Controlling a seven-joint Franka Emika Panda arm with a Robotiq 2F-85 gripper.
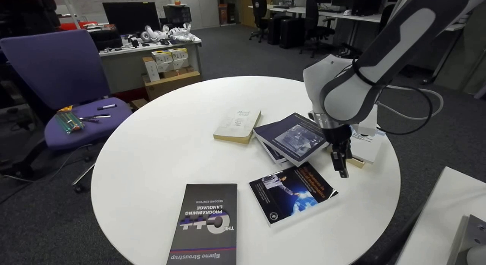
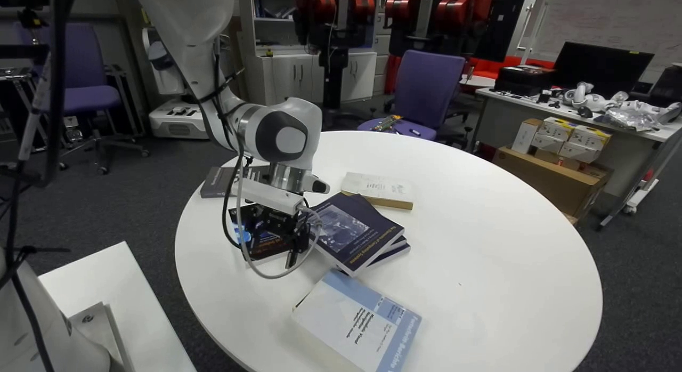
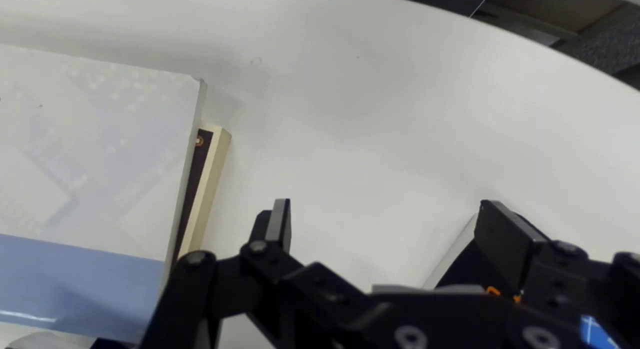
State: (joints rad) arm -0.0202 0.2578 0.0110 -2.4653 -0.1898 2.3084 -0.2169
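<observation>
1. Between two books in the wrist view, the gripper hangs with its fingers spread well apart; nothing held, the round white table showing between the fingertips.
2. Nearest item: the black book, "Clinical Informatics" legible on its cover, flat on the table. Its edge shows just beside the finger on the right of the wrist view, partly behind it; contact or clearance cannot be told.
3. Key relation: in an exterior view the black book lies to the lower left of the gripper, its long axis running obliquely toward it, title end closest. The Panda arm is the only one over the table.
4. Past the opposite finger, wrist view: the pale book with a blue band, lying on a cream-paged book that juts out toward the gripper.
5. Left of and behind the gripper, in an exterior view: the navy book, resting askew on at least one dark book.
6. Farther out: the cream book, near the navy book; the grey C++ book, cut off by the frame.
7. Count: gripper, one; fingers, two; books, at least seven, lower layers partly hidden; purple chairs, two.
</observation>
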